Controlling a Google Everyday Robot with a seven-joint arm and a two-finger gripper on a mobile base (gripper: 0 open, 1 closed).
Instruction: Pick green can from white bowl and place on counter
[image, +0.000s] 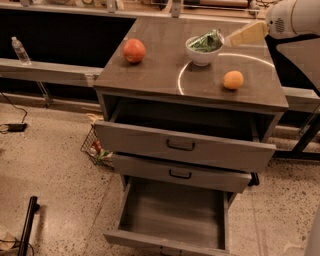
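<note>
Camera view, tool (227, 39): back right above the worktop (150, 70), tip by the green can (205, 43); grip state cannot be told.
green can: lying tilted inside the white bowl (201, 58).
white bowl: standing on the worktop.
</note>
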